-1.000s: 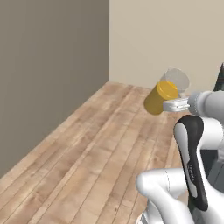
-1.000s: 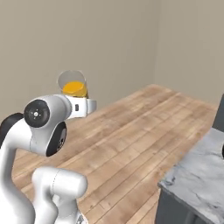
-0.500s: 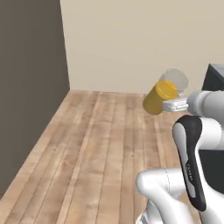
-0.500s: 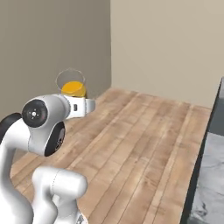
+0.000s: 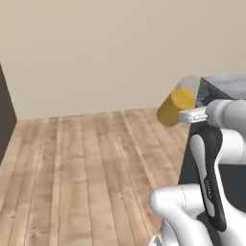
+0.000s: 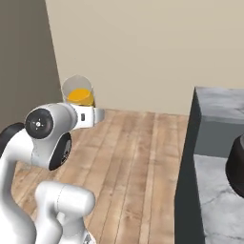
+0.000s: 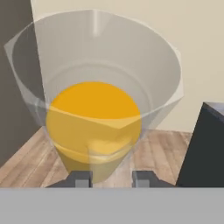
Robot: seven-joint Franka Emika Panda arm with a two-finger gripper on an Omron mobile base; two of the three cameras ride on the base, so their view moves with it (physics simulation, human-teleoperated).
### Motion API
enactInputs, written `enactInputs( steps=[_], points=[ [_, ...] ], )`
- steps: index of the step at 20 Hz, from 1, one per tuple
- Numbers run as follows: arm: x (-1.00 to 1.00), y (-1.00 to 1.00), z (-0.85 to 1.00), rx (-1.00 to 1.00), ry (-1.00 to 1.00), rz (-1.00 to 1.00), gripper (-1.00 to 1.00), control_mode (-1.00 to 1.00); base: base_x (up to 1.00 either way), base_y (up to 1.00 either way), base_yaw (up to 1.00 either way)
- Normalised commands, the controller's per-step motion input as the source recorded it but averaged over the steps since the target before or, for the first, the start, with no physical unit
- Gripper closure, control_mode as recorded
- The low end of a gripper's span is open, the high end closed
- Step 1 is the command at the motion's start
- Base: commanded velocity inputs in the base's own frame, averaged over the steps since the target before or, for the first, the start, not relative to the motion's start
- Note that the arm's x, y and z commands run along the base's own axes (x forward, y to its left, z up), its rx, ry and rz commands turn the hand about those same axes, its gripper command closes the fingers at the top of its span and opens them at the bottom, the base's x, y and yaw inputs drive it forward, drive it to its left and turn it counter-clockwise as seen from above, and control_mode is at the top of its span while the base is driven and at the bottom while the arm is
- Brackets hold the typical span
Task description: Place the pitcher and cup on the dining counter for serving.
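We hold the tall clear cylindrical pitcher of yellow-orange liquid (image 7: 94, 127) in our partly closed pincer (image 7: 111, 179), its top tilted back toward our arm, with the dark-fronted grey marble table (image 5: 218, 89) just to its right

My two base cameras look forward and down from behind my arm, left and right, sharing the wooden floor (image 5: 86, 163) and beige wall (image 6: 143, 47). My hand camera sits close against the pitcher (image 7: 94, 127).
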Motion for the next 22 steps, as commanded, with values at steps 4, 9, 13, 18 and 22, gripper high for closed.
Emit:
enactInputs(
  steps=[4, 9, 13, 18, 22],
  points=[
    [0.00, 0.00, 0.00, 0.00, 0.00, 0.00, 1.00, 1.00, 0.99, 0.26, -0.54],
    [0.00, 0.00, 0.00, 0.00, 0.00, 0.00, 1.00, 1.00, 1.00, 0.43, -0.54],
    [0.00, 0.00, 0.00, 0.00, 0.00, 0.00, 1.00, 1.00, 1.00, 0.85, -0.57],
    [0.00, 0.00, 0.00, 0.00, 0.00, 0.00, 1.00, 1.00, 1.00, 0.96, -0.58],
    [0.00, 0.00, 0.00, 0.00, 0.00, 0.00, 1.00, 1.00, 1.00, 0.96, -0.59]
  ],
)
